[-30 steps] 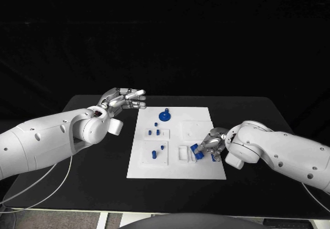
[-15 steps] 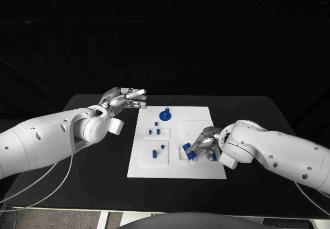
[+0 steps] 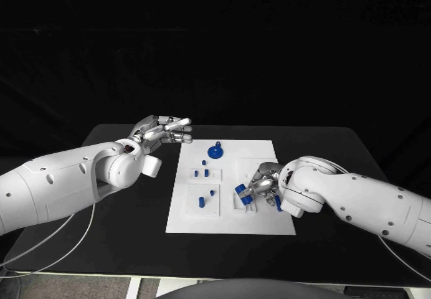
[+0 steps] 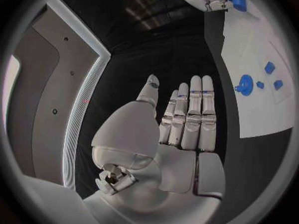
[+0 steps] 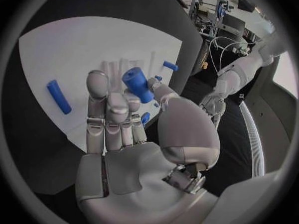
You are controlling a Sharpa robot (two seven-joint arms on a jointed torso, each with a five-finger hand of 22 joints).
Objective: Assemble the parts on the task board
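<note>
Black table [image 3: 126,205] against a dark backdrop, bearing the white task board [image 3: 265,221] at its middle. Scattered over the board, small blue parts: a round, knobbed piece [image 3: 215,151] near the far edge, short pegs [image 3: 203,172] on a raised white block below it, a further peg [image 3: 201,201] on a second block nearer the front. Pinched in the right hand [image 3: 262,185], over the board's right half, a short blue cylinder [image 5: 137,84] with a hole in its end face, seen in the right wrist view held between thumb and fingertips, the remaining fingers half curled beside it. Close by that hand in the head view, an empty white slotted holder, and on the hand's other side one more blue piece. Lying flat on the board past the fingers in the right wrist view, a longer blue bar [image 5: 59,96]. Off the board's far left corner, raised clear of the table, the left hand [image 3: 162,131], holding nothing, fingers straight and close together, thumb set slightly apart. From the left wrist view, same flat palm [image 4: 187,119] with board and round blue piece [image 4: 245,83] off to one side.
</note>
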